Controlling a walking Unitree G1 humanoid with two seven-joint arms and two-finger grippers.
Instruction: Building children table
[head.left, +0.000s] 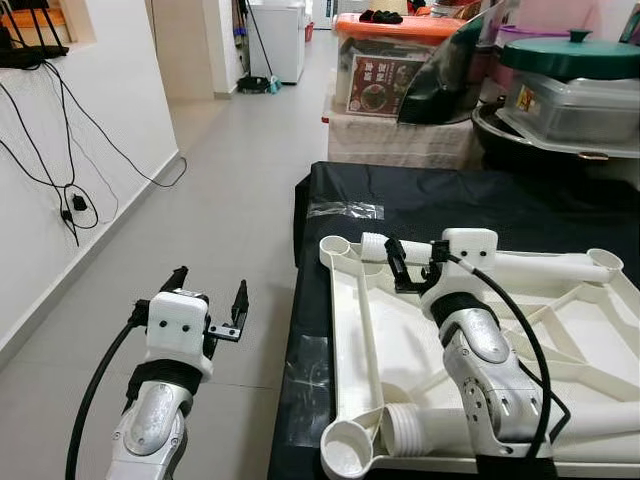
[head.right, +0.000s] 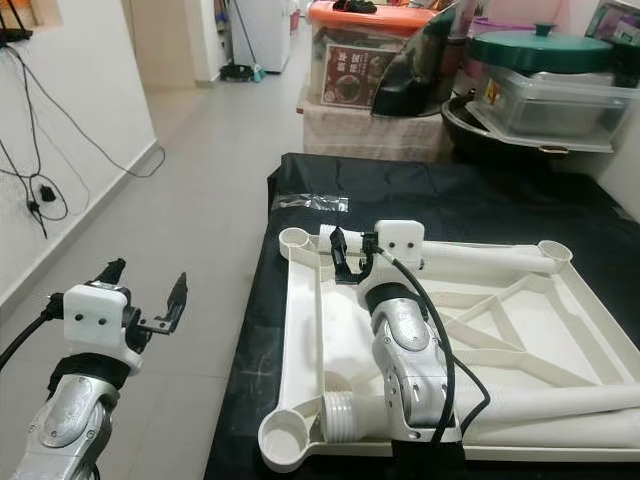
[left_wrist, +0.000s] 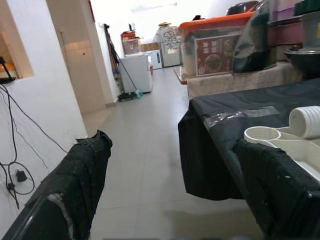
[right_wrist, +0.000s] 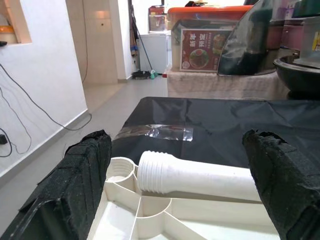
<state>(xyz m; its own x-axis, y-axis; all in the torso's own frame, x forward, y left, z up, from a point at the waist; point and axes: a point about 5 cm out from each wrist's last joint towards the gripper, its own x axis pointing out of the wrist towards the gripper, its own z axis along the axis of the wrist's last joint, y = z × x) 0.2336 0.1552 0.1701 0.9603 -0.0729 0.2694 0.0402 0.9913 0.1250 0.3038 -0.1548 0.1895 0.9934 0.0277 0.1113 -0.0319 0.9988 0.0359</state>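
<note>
A white plastic tabletop (head.left: 352, 330) lies upside down on the black-covered table (head.left: 420, 205), its ribs facing up. One white leg (head.left: 520, 268) rests across its far side, threaded end by the far-left corner socket (head.left: 333, 246). A second leg (head.left: 420, 428) lies along the near side, next to the near-left socket (head.left: 345, 448). My right gripper (head.left: 415, 262) hovers open just above the far leg's threaded end (right_wrist: 160, 172), holding nothing. Over the floor left of the table, my left gripper (head.left: 210, 290) is open and empty, and the tabletop's corner (left_wrist: 262, 134) appears past its fingers.
The table's left edge (head.left: 297, 300) drops to grey tiled floor (head.left: 230, 200). A white wall with hanging cables (head.left: 70, 200) runs along the left. Behind the table stand an orange-lidded box (head.left: 385, 55), a green-lidded container (head.left: 575, 85) and a dark pan (head.left: 500, 135).
</note>
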